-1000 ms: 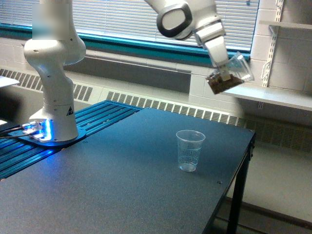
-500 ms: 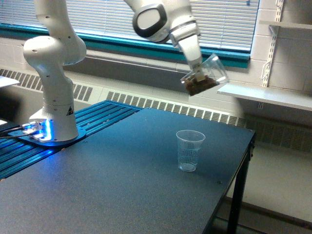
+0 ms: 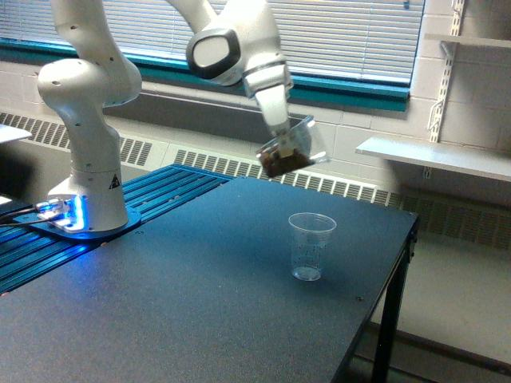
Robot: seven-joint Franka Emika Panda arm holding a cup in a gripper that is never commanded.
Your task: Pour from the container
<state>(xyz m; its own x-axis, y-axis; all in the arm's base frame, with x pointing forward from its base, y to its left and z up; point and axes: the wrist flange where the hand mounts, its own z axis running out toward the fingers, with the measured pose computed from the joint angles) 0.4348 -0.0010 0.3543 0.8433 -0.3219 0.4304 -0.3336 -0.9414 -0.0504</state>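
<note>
Gripper [image 3: 281,148] clamped on the container [image 3: 292,150], a small clear jar-like beaker carried in the air, tilted, mouth turned up and toward the exterior view's right. Dark brown material [image 3: 279,164] settled in the lower part of the container; fingers themselves mostly hidden behind the glass and the dark load. Held well above the worktop [image 3: 200,303], touching nothing else. Below and toward the exterior view's right, a thin-walled clear plastic cup [image 3: 310,246] standing upright on the dark worktop, faint printed markings on its wall, well apart from the container and not directly under it. White arm [image 3: 239,48] sloping down from the upper left of the view to the gripper, its base column [image 3: 88,159] planted at the exterior view's left on a blue-lit mount [image 3: 64,214] beside a ribbed blue surface. Behind: window blinds [image 3: 359,32] over a teal sill, a long radiator grille along the wall, and a pale shelf [image 3: 435,158] on the exterior view's right.
</note>
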